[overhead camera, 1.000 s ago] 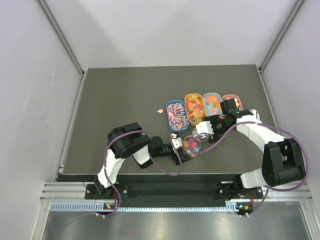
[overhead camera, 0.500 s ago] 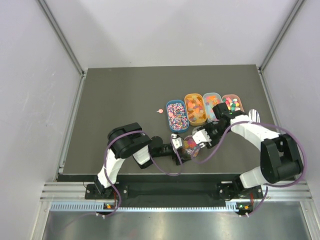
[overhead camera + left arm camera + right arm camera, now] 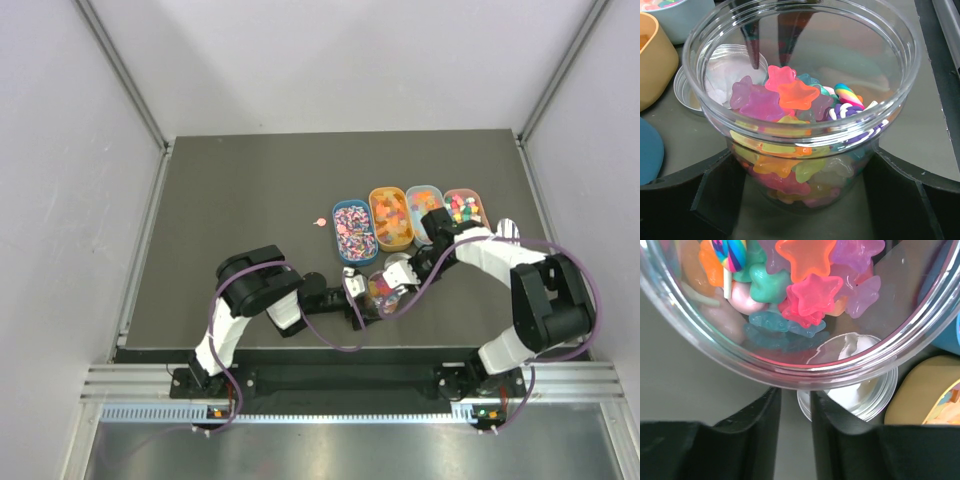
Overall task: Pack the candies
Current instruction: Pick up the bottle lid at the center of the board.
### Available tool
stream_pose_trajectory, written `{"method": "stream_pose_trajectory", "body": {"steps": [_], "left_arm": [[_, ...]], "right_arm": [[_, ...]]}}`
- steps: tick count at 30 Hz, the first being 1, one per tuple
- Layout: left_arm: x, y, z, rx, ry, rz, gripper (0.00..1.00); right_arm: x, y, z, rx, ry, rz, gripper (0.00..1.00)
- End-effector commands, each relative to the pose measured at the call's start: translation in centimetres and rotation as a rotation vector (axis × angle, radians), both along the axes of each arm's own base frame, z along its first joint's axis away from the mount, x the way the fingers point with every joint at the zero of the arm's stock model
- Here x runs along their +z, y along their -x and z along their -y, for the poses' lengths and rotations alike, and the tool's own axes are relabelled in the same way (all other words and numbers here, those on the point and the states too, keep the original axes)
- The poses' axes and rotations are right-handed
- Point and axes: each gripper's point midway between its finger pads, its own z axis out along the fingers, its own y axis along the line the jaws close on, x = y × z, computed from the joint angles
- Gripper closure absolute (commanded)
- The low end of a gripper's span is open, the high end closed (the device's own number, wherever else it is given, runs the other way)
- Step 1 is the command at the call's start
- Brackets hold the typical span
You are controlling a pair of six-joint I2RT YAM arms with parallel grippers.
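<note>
Dark grey tabletop (image 3: 250, 200) spreads below us, where our left gripper (image 3: 378, 292) clasps a clear round plastic jar (image 3: 880, 65) holding the bright mixed-colour candies (image 3: 790, 95), our right gripper (image 3: 796, 400) at its far rim, fingers nearly together around nothing, four oval trays (image 3: 335, 228) beyond.

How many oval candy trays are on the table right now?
4, side by side beyond the jar: blue tray, orange tray, teal tray, pink tray, left to right. The right arm partly covers the teal one.
</note>
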Motion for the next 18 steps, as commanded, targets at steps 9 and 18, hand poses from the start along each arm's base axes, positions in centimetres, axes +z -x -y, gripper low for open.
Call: {"method": "stream_pose_trajectory", "body": {"steps": [9, 18], "left_arm": [[-0.9, -0.4, -0.7, 0.038, 0.027, 0.059, 1.00], [-1.4, -0.4, -0.9, 0.037, 0.014, 0.056, 1.00]], "right_arm": [[-0.5, -1.5, -0.4, -0.041, 0.012, 0.014, 0.77], [-0.1, -2.5, 0.2, -0.107, 0.041, 0.031, 1.00]]}}
